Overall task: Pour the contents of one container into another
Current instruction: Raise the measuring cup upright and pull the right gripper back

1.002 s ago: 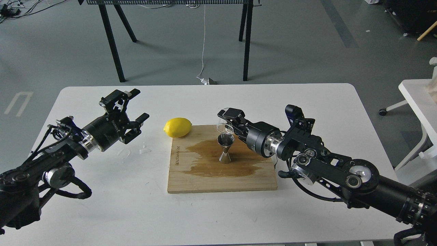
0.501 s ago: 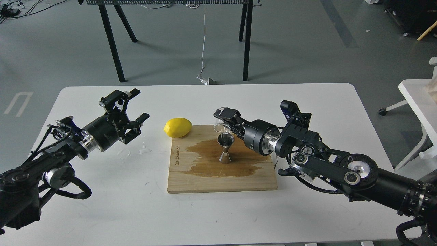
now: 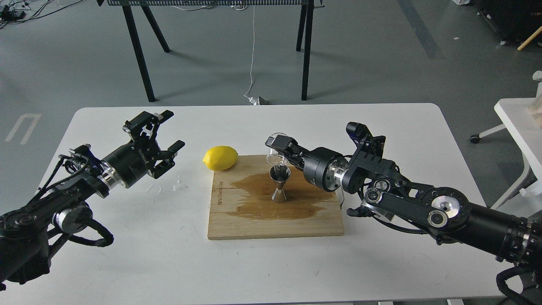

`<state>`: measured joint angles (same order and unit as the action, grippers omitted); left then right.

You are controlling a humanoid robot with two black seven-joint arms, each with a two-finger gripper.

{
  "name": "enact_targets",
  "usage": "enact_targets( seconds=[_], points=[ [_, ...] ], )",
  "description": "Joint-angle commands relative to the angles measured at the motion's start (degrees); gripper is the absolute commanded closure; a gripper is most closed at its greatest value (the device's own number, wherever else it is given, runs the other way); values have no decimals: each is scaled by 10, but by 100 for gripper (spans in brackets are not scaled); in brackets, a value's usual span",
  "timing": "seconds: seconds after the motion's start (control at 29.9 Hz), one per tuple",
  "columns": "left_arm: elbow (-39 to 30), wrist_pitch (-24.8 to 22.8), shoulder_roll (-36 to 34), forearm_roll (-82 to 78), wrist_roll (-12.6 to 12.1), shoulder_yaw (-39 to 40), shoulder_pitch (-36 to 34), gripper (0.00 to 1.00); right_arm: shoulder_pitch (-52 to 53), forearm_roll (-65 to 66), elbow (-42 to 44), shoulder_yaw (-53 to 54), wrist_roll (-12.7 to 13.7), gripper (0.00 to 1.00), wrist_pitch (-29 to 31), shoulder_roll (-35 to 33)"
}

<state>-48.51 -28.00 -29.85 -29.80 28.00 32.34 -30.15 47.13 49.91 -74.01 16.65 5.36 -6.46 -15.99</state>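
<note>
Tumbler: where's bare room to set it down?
Bare table in front of the board, and the strip behind it. The board's middle is crowded: wet stain, jigger, lemon at its corner. The right hand holds the tumbler over the jigger.

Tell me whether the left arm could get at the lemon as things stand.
Probably yes. The left tool is open and holds nothing, and only bare table lies between it and the lemon, which sits at the wooden board's far-left corner, away from the right tool.
</note>
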Motion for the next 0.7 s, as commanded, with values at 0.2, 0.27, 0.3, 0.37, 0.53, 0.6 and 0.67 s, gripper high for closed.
enact_targets(
  seconds=[0.2, 0.27, 0.3, 0.37, 0.53, 0.6, 0.67],
  points=[
    [0, 0, 0, 0, 0, 0, 0, 7, -44, -169, -3, 129, 0, 57, 34, -5],
    [0, 0, -1, 0, 0, 0, 0, 7, -74, -200, -3, 173, 2, 57, 46, -4],
    [0, 0, -1, 0, 0, 0, 0, 7, -89, -212, -3, 194, 2, 57, 51, -4],
    [0, 0, 0, 1, 0, 1, 0, 7, -127, -248, -3, 248, 3, 57, 64, -3],
    [4, 0, 4, 1, 0, 0, 2, 7, -240, -378, -4, 385, 0, 58, 115, 12],
    [6, 0, 8, 0, 0, 0, 2, 7, -281, -434, -3, 440, 0, 58, 123, 25],
    [6, 0, 9, 0, 0, 0, 2, 7, -316, -473, -2, 487, 0, 58, 121, 35]
  ],
)
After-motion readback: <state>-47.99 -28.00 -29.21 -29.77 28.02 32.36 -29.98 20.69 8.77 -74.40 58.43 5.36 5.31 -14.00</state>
